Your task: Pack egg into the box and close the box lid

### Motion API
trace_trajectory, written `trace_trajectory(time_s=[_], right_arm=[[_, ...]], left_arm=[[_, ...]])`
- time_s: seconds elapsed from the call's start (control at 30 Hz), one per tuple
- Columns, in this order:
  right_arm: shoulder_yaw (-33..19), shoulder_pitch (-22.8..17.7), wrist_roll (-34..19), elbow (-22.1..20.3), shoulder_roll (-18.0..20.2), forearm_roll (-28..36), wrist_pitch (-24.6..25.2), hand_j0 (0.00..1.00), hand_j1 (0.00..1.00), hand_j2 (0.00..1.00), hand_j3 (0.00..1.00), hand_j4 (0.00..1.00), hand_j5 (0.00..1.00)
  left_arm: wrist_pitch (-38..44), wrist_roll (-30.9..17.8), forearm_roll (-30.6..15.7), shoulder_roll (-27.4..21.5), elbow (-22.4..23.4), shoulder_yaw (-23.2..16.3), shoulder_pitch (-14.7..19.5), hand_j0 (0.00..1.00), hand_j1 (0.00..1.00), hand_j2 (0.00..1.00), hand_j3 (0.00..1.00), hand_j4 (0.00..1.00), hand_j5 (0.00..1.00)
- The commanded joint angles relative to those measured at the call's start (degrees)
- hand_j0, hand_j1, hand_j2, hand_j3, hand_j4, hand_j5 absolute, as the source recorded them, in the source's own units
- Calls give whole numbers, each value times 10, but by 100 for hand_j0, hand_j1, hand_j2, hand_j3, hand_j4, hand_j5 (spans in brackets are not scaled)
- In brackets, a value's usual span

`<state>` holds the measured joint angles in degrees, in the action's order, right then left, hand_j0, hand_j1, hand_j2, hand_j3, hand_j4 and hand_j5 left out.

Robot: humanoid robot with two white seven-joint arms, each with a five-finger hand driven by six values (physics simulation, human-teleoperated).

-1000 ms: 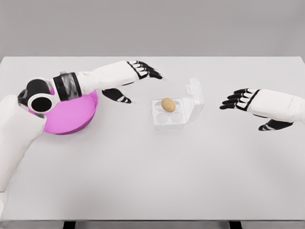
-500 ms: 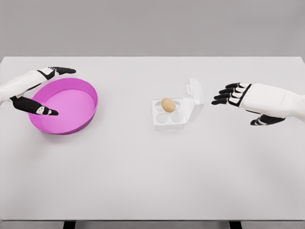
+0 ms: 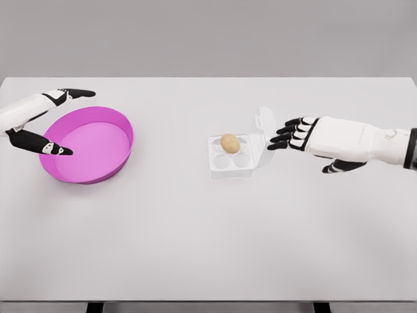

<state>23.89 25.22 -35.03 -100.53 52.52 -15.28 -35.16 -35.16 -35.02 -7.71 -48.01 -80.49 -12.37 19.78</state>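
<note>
Tan egg sat in a rear cup of the clear box, whose lid stood raised on the right. Just beside that lid hovered the right robot hand, fingers spread, empty. Far left, the left robot hand, fingers apart, hung over the pink bowl on the white bench.

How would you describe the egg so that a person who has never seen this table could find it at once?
On the white table, look right of the round pink bowl to the small clear plastic egg box with its lid standing open. The brown egg sits in a rear cup of that box. It is the only brown, oval thing there; the other cups are empty.
</note>
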Motion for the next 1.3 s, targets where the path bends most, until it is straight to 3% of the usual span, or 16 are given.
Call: trace_trajectory(time_s=[0.0, 0.3, 0.43, 0.53, 0.73, 0.87, 0.97, 1.07, 1.2, 1.27], right_arm=[[10, 0, 0, 0, -14, 3, 2, 100, 100, 100, 100, 100, 100], [13, 22, 0, 0, -11, 2, 2, 100, 100, 100, 100, 100, 100], [-28, 13, 0, 2, -11, 4, 2, 100, 100, 100, 100, 100, 100], [-32, 12, 0, 9, -11, 8, 2, 100, 100, 100, 100, 100, 100], [-32, 12, 0, 84, -23, 5, 2, 100, 100, 100, 100, 100, 100], [-31, 4, 0, 89, -32, -4, 28, 100, 100, 100, 100, 100, 100], [-31, 4, 0, 129, -51, -12, 29, 100, 100, 100, 100, 100, 100], [-31, 5, 0, 142, -54, -19, 31, 100, 100, 100, 100, 100, 100], [-30, 5, 0, 183, -101, -77, 29, 100, 100, 100, 100, 100, 100], [-30, 6, 0, 191, -103, -78, 30, 100, 100, 100, 100, 100, 100]], left_arm=[[2, 0, -5, -1, 2, 2, 0, 100, 100, 100, 100, 100, 100], [2, 0, -5, -1, 1, 2, 0, 100, 100, 100, 100, 100, 100], [2, 0, -5, -1, 1, 2, 0, 100, 100, 100, 100, 100, 100], [2, 0, -5, -1, 1, 2, 0, 100, 100, 100, 100, 100, 100], [2, 0, -4, -1, 1, 2, 0, 100, 100, 100, 100, 100, 100], [2, 0, -4, 0, 7, 2, 0, 100, 100, 100, 100, 100, 100], [2, 0, -4, 1, 7, 2, 0, 100, 100, 100, 100, 100, 100], [2, 0, -4, 2, 7, 2, 0, 100, 100, 100, 100, 100, 100], [2, 0, -4, 2, 6, 2, -2, 100, 100, 100, 100, 100, 100], [2, 0, -4, 2, 6, 2, -2, 100, 100, 100, 100, 100, 100]])
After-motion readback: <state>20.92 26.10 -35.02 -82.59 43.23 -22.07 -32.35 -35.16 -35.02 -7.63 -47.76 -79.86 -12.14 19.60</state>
